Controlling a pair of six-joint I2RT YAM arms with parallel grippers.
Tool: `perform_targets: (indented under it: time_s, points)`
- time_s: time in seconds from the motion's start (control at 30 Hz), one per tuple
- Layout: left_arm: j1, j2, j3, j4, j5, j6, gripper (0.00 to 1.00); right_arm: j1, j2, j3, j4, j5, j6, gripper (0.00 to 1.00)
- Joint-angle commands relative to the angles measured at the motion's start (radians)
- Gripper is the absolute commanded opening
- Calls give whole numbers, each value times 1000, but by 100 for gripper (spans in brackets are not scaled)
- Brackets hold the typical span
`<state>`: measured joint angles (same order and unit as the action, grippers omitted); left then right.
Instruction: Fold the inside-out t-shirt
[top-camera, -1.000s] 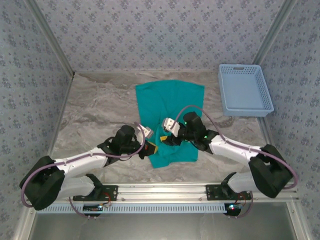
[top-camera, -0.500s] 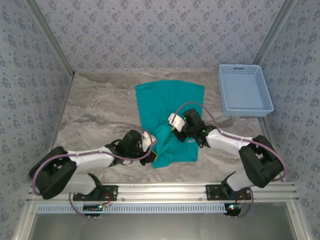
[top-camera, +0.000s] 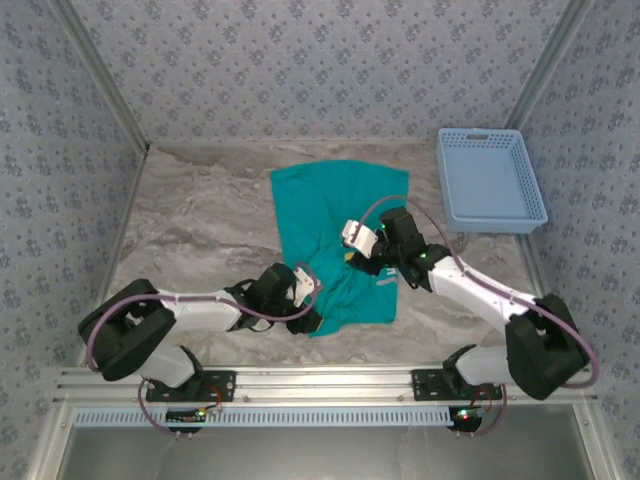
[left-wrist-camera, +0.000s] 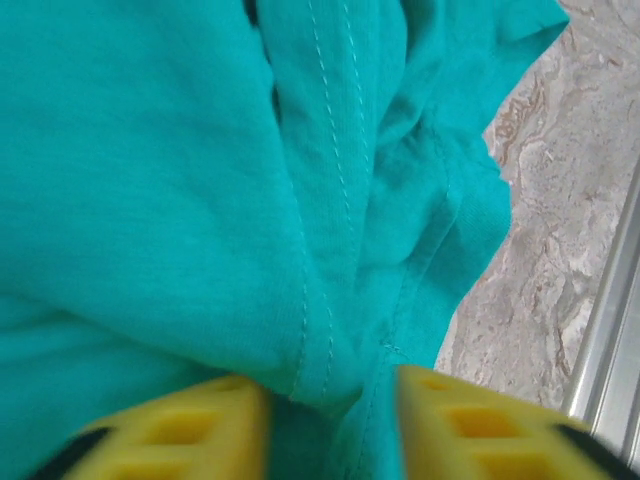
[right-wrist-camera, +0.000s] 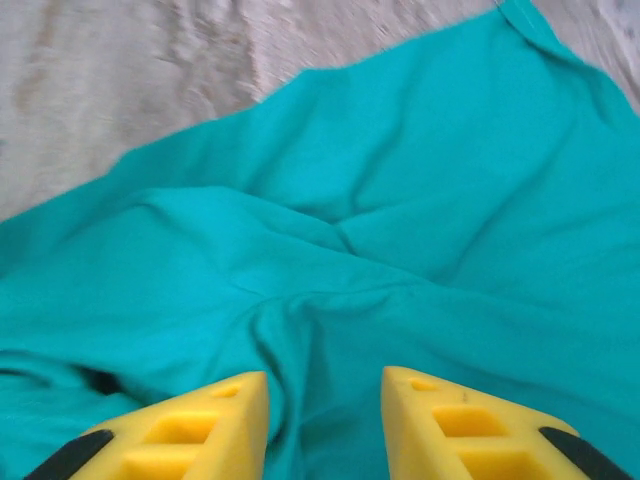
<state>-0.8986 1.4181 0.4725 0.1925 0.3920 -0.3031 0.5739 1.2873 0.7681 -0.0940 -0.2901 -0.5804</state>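
Top external: teal-green soft fabric t-shirt (top-camera: 335, 200) spread on grey marbled table (top-camera: 200, 230). Left gripper (top-camera: 310, 318) at its near-left corner, right gripper (top-camera: 362, 255) over its middle.
Left wrist: part open, a seamed shirt fold loose between yellow fingers (left-wrist-camera: 180, 430).
Right wrist: fabric under and ahead of yellow fingertips (right-wrist-camera: 450, 420), crease running into the gap. Gripped or not, cannot tell.

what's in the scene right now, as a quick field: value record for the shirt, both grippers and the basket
t-shirt: teal, lying on the table, far part flat, near part rumpled
left gripper: at the t-shirt's near edge, fingers apart with a fold of fabric between them, grip unclear
right gripper: open, over the t-shirt's middle, nothing between its fingers
basket: light blue, far right of the table, apart from the t-shirt
fold state: not yet a neat fold
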Motion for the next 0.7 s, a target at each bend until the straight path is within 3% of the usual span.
perform_targets:
  time_s: [0.0,0.23,0.3,0.43,0.6,0.67]
  points:
    - [10,-56,51,-95,-54,26,49,35,3,12,-131,-52,-95,37]
    - [101,17,175,-120,-87,113,55,74,21,-29,-81,-40,-103,38]
    - [131,89,221,-92,-20,109,55,26,1,-86,-4,-63,-118,37]
    - [139,203,294,-33,127,105,57,-63,-69,-125,80,-192,-97,37]
    - [125,274,381,-122,87,161,57,-94,-139,-242,281,-412,-150,39]
    - [127,286,406,-155,86,178,50,-79,-144,-261,293,-429,-202,39]
